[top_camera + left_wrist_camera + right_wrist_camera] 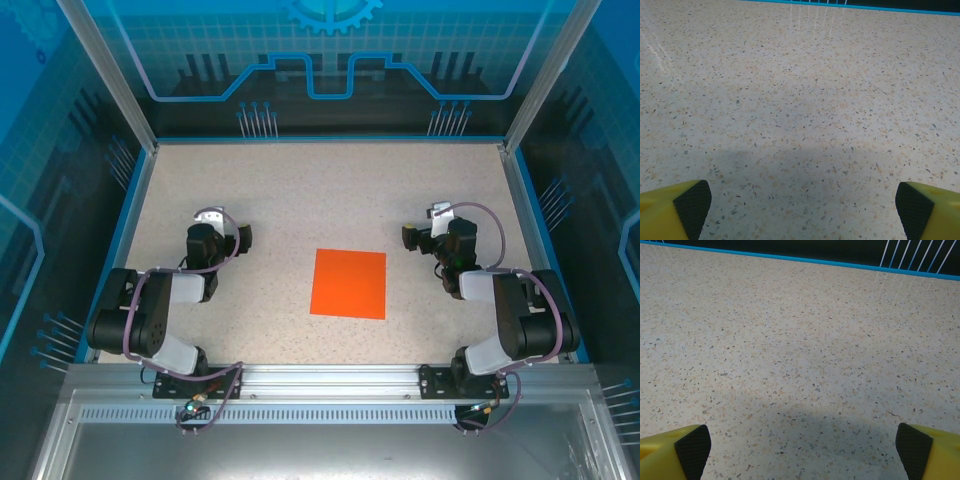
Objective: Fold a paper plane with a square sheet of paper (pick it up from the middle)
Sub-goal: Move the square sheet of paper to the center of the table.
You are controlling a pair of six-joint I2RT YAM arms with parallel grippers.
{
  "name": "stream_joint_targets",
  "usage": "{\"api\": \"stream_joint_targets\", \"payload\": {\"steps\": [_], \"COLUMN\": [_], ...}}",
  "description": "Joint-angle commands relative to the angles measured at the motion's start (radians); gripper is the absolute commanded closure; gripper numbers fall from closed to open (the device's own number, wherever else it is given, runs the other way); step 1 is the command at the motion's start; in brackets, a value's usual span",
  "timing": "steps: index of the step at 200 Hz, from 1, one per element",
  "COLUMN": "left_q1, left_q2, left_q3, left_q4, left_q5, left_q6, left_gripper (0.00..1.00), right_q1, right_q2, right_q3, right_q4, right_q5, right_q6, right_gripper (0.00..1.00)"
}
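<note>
Paper: the square sheet of paper [349,283] lies flat on the surface [300,190], just toward 5 o'clock from its centre, all four corners square and no crease visible.
Left claw: left claw [800,205] is spread wide with nothing between its pads [692,205]; from above it sits at about 10 o'clock of the sheet, well apart from it.
Right claw: right claw [802,447] is equally spread and empty, at about 2 o'clock of the sheet, apart from it.
Done: nothing that shows; the sheet looks untouched.
Left: the pickup from the middle and every fold, so the whole task.
Stage: by my reading, the very start, both arms parked clear of the paper.
</note>
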Motion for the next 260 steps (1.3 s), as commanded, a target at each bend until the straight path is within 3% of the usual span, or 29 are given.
{"api": "stream_joint_targets", "payload": {"steps": [1,31,49,79,99,116,138,152,177,199,225,260], "left_q1": [0.013,0.011,0.012,0.012,0.011,0.010,0.005,0.005,0.006,0.006,0.004,0.004], "left_q2": [0.001,-0.026,-0.105,-0.268,-0.349,-0.376,-0.383,-0.393,-0.422,-0.433,-0.417,-0.391], "left_q3": [0.024,0.025,0.043,0.119,0.211,0.328,0.440,0.468,0.477,0.479,0.483,0.489], "left_q4": [0.022,0.002,-0.097,-0.366,-0.585,-0.811,-1.009,-1.067,-1.124,-1.156,-1.165,-1.167], "left_q5": [0.030,0.039,0.020,-0.058,-0.062,-0.012,0.069,0.110,0.171,0.250,0.319,0.329], "left_q6": [0.015,0.020,0.009,-0.089,-0.212,-0.309,-0.370,-0.403,-0.430,-0.401,-0.382,-0.373], "left_gripper": [0.01,0.01,0.01,0.01,0.01,0.01,0.01,0.01,0.01,0.01,0.01,0.01], "right_q1": [-0.017,-0.009,0.011,0.096,0.148,0.206,0.308,0.366,0.452,0.470,0.500,0.538], "right_q2": [0.008,-0.039,-0.135,-0.284,-0.325,-0.336,-0.293,-0.234,-0.113,0.002,0.086,0.177], "right_q3": [0.021,0.027,0.068,0.186,0.284,0.325,0.397,0.468,0.567,0.602,0.611,0.633], "right_q4": [-0.001,-0.041,-0.186,-0.501,-0.716,-0.797,-0.894,-0.983,-1.090,-1.127,-1.116,-1.135], "right_q5": [-0.015,0.016,0.084,0.210,0.223,0.159,0.144,0.160,0.081,-0.011,-0.038,-0.076], "right_q6": [-0.012,-0.011,-0.008,0.082,0.220,0.277,0.334,0.401,0.528,0.626,0.677,0.704], "right_gripper": [0.01,0.01,0.01,0.01,0.01,0.01,0.01,0.01,0.01,0.01,0.01,0.01]}}
